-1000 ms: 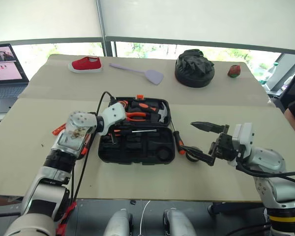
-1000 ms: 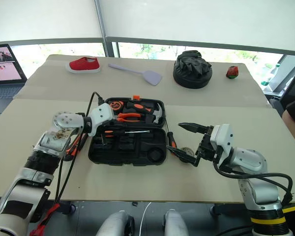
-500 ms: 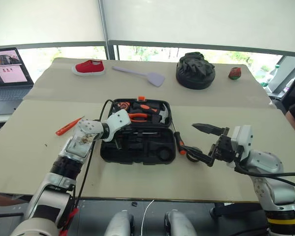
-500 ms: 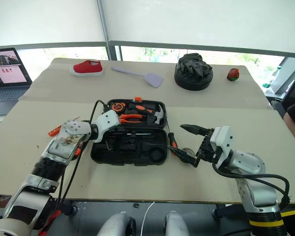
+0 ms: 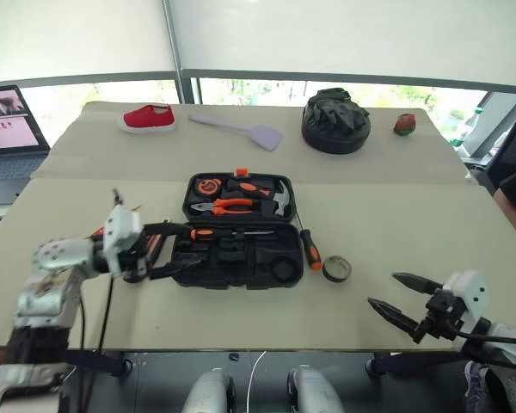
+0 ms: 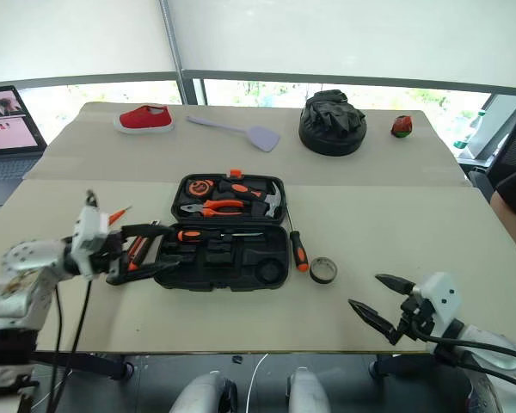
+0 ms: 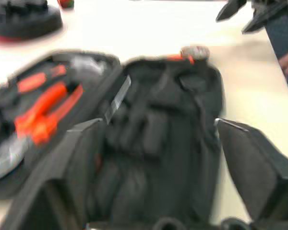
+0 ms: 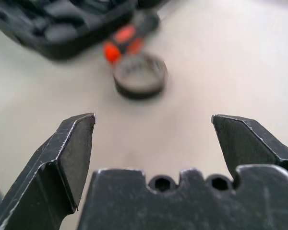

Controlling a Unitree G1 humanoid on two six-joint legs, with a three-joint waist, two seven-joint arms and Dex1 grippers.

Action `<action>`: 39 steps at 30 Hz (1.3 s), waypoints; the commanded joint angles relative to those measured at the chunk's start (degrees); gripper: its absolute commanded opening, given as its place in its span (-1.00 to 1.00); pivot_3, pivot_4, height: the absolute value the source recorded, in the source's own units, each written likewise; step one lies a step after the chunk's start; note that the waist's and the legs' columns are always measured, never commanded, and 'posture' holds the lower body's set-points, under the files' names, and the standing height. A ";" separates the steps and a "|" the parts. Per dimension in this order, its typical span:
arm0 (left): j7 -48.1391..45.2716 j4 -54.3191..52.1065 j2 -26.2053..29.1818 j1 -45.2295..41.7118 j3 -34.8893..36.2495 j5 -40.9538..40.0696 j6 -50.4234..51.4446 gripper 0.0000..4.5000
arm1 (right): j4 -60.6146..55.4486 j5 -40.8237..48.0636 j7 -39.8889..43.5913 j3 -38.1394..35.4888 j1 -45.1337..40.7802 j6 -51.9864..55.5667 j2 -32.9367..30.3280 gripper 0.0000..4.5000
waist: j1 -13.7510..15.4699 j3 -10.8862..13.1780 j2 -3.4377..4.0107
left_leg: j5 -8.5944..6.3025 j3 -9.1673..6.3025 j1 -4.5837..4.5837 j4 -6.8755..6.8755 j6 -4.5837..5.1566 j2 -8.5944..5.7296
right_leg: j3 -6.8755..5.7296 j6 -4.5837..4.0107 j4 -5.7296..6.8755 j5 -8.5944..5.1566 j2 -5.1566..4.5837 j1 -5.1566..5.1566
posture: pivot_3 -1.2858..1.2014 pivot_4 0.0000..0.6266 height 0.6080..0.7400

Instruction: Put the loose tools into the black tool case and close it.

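The black tool case [image 5: 267, 258] lies open at the table's middle, with pliers and a hammer in its far half. One screwdriver [image 5: 228, 232] lies across the near half. Another screwdriver [image 5: 310, 249] lies loose just right of the case. More orange tools [image 6: 136, 251] lie on the table left of the case, partly hidden behind my left gripper [image 5: 192, 243]. That gripper is open and empty, its tips at the case's left edge. My right gripper [image 5: 383, 290] is open and empty, low near the front right table edge, pointing toward the loose screwdriver [image 8: 122, 38].
A tape roll [image 5: 336, 268] sits right of the loose screwdriver. At the back are a red shoe [image 5: 146, 118], a lilac spatula [image 5: 241, 131], a black fabric lump [image 5: 335, 120] and a small red object [image 5: 403, 124]. A laptop [image 5: 4, 129] stands far left.
My left gripper opened and drew back left off the case, leaving a screwdriver across it. My right arm dropped back toward the front right edge. The camera shifted a little.
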 commanded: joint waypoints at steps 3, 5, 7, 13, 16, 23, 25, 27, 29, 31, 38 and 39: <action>-0.77 -3.88 1.57 5.04 4.29 -3.52 -0.62 0.91 | -9.18 7.71 -9.60 1.83 -13.11 19.36 -3.51 1.00 | -0.52 0.02 0.02 | 0.02 0.00 0.07 -0.01 -0.03 0.02 | 0.04 -0.02 0.05 0.01 0.01 -0.01 | 0.03 -0.52 1.00; -1.11 -4.57 1.65 6.06 4.12 -3.64 -1.18 0.91 | -9.96 9.12 -12.38 3.95 -17.90 26.70 -4.82 1.00 | -0.52 0.02 0.02 | 0.02 -0.03 0.03 -0.03 -0.03 0.02 | 0.03 -0.04 0.08 0.00 0.03 -0.07 | 0.03 -0.52 1.00; 0.74 -5.09 0.56 4.82 4.19 -4.03 -1.13 0.91 | -9.03 9.88 -15.15 9.29 -26.64 37.19 -6.07 1.00 | -0.21 0.03 0.01 | 0.01 -0.13 -0.02 -0.11 -0.03 0.02 | -0.10 -0.08 0.08 -0.02 0.04 -0.08 | 0.03 -0.52 1.00; 4.19 -11.03 -2.27 7.10 3.01 -4.19 -1.06 0.91 | -3.04 8.01 -22.46 19.25 -44.96 55.96 -0.85 1.00 | -0.01 0.05 0.00 | -0.03 -0.15 -0.23 -0.10 0.03 -0.02 | -0.12 -0.09 -0.01 0.00 -0.01 -0.20 | 0.03 -0.52 1.00; 5.70 -12.91 -2.67 8.84 3.15 -4.20 -1.01 0.91 | -0.83 5.51 -24.63 22.40 -47.28 58.37 1.14 1.00 | 0.01 0.05 0.01 | -0.06 -0.15 -0.32 -0.11 0.07 -0.04 | -0.14 -0.08 -0.11 0.00 -0.03 -0.22 | 0.03 -0.52 1.00; 9.72 -16.20 -3.07 10.62 3.96 -4.71 -0.81 0.91 | 1.62 2.73 -26.96 26.23 -51.56 63.26 4.67 1.00 | -0.28 0.06 0.02 | -0.06 -0.17 -0.41 -0.07 0.08 -0.05 | -0.16 0.02 -0.25 0.10 -0.02 -0.22 | 0.03 -0.52 1.00; 10.39 -16.67 -3.25 10.78 3.68 -4.71 -0.84 0.91 | 2.90 1.18 -27.59 28.71 -53.02 64.90 4.90 1.00 | -0.40 0.06 0.02 | -0.06 -0.18 -0.41 -0.08 0.08 -0.04 | -0.17 0.02 -0.25 0.10 0.00 -0.22 | 0.03 -0.52 1.00; 10.95 -16.90 -3.55 10.73 3.33 -4.72 -0.97 0.97 | 5.16 -0.68 -28.41 30.23 -54.36 64.01 6.11 0.89 | -0.58 0.06 0.02 | -0.06 -0.18 -0.40 -0.09 0.08 -0.04 | -0.18 0.02 -0.25 0.10 0.01 -0.22 | 0.03 -0.52 1.00; 11.39 -17.04 -3.89 10.68 2.95 -4.57 -1.09 1.00 | 7.39 -1.79 -28.89 30.21 -55.56 63.72 7.62 0.64 | -0.70 0.06 0.02 | -0.06 -0.17 -0.41 -0.09 0.08 -0.05 | -0.18 0.02 -0.26 0.10 0.01 -0.23 | 0.03 -0.52 1.00; 11.88 -17.39 -4.37 10.85 2.64 -4.35 -1.24 1.00 | 9.30 -2.24 -28.98 29.38 -56.41 64.77 9.06 0.36 | -0.74 0.06 0.02 | -0.06 -0.17 -0.41 -0.09 0.08 -0.05 | -0.18 0.02 -0.26 0.10 0.02 -0.22 | 0.03 -0.52 1.00; 13.28 -18.17 -5.37 11.16 2.55 -4.52 -1.19 1.00 | 10.07 -3.77 -30.17 25.38 -56.23 64.93 11.32 -0.45 | -0.76 0.06 0.02 | -0.06 -0.15 -0.40 -0.09 0.08 -0.05 | -0.18 0.04 -0.29 0.12 0.01 -0.20 | 0.03 -0.52 1.00; 13.75 -18.38 -5.65 10.97 2.63 -4.81 -1.00 1.00 | 9.96 -4.19 -31.14 23.57 -55.95 64.90 12.10 -0.47 | -0.76 0.06 0.02 | -0.06 -0.16 -0.40 -0.09 0.08 -0.04 | -0.18 0.04 -0.29 0.12 0.01 -0.20 | 0.03 -0.52 1.00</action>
